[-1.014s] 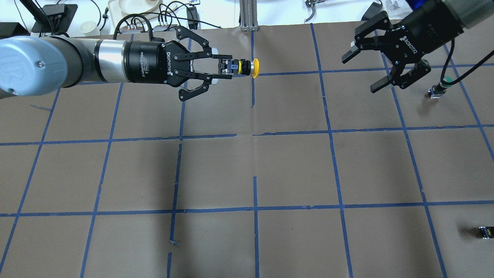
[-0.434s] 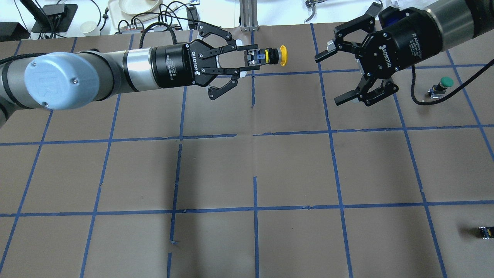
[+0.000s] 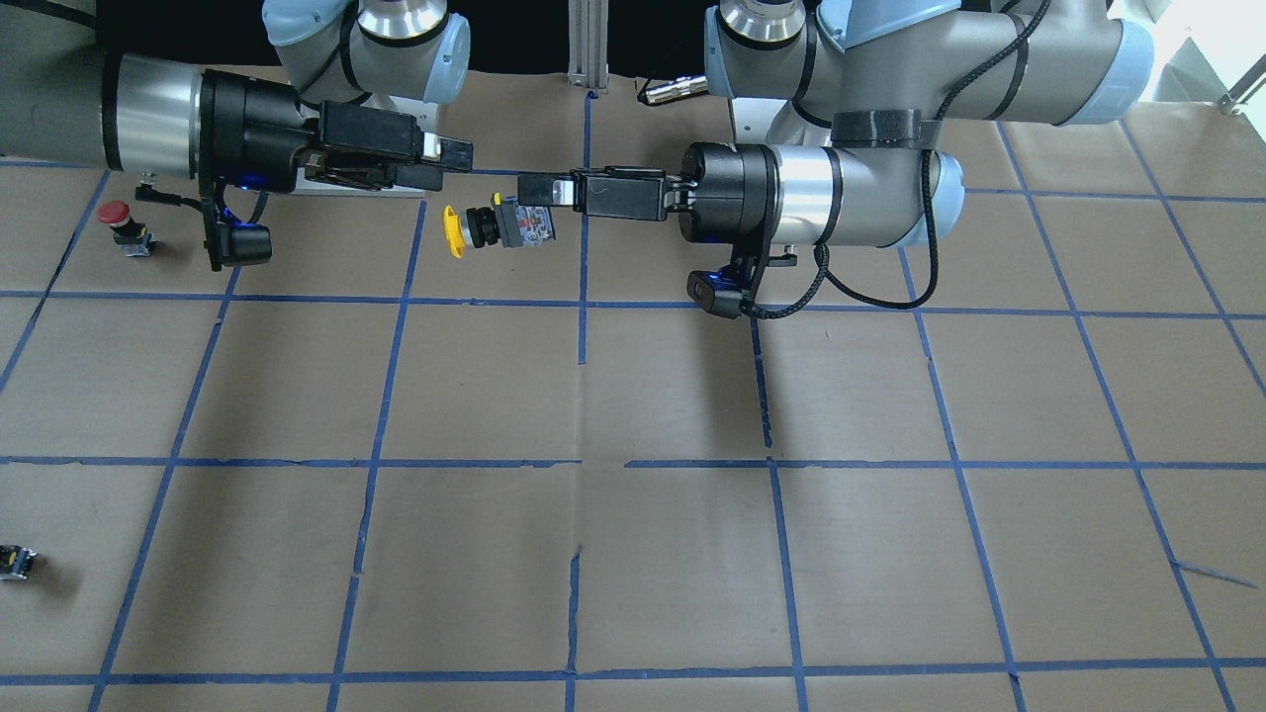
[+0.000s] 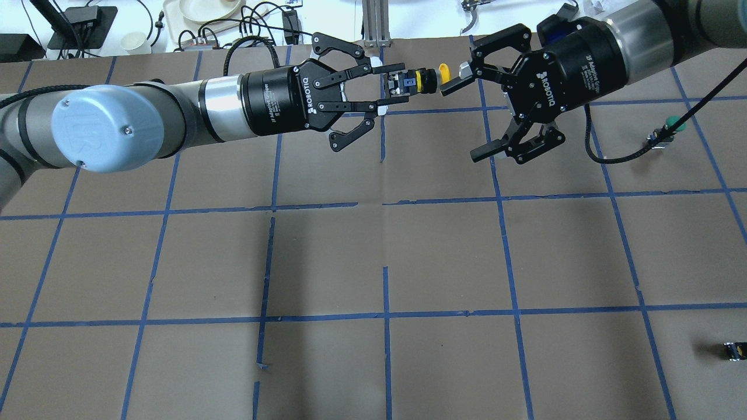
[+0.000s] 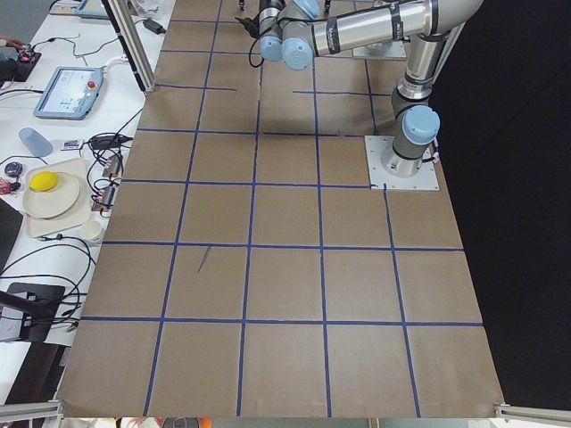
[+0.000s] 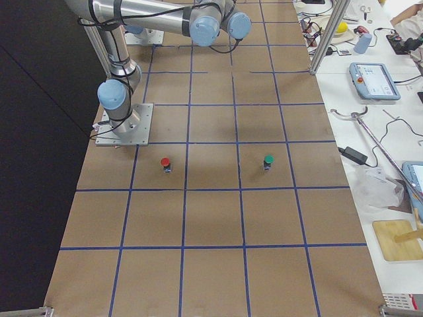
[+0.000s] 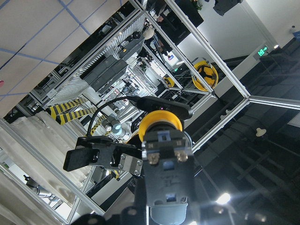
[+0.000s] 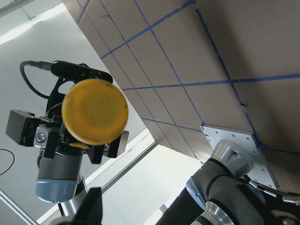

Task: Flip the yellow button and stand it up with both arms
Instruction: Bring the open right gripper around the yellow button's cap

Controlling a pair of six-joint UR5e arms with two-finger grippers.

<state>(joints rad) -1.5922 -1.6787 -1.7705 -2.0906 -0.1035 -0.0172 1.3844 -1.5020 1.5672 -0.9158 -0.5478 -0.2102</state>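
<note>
My left gripper (image 4: 402,83) is shut on the grey-black contact block of the yellow button (image 4: 421,80) and holds it level in the air over the far middle of the table. The yellow cap (image 4: 443,71) points toward my right gripper (image 4: 467,121), which is open, with one fingertip (image 4: 450,87) right beside the cap. In the front-facing view the button (image 3: 495,226) hangs between the left gripper (image 3: 539,193) and the right gripper (image 3: 445,166). The right wrist view faces the cap (image 8: 95,111) head-on. The left wrist view shows the button (image 7: 161,140) from behind.
A green-capped button (image 4: 671,125) stands at the far right, also seen in the exterior right view (image 6: 268,160). A red-capped button (image 3: 117,214) stands near the right arm's base. Its black-and-yellow block (image 4: 734,350) shows at the near right. Cables and dishes sit beyond the far edge.
My left gripper has carried the button to the right and slightly farther away. My open right gripper has moved left until one finger is beside the yellow cap.
</note>
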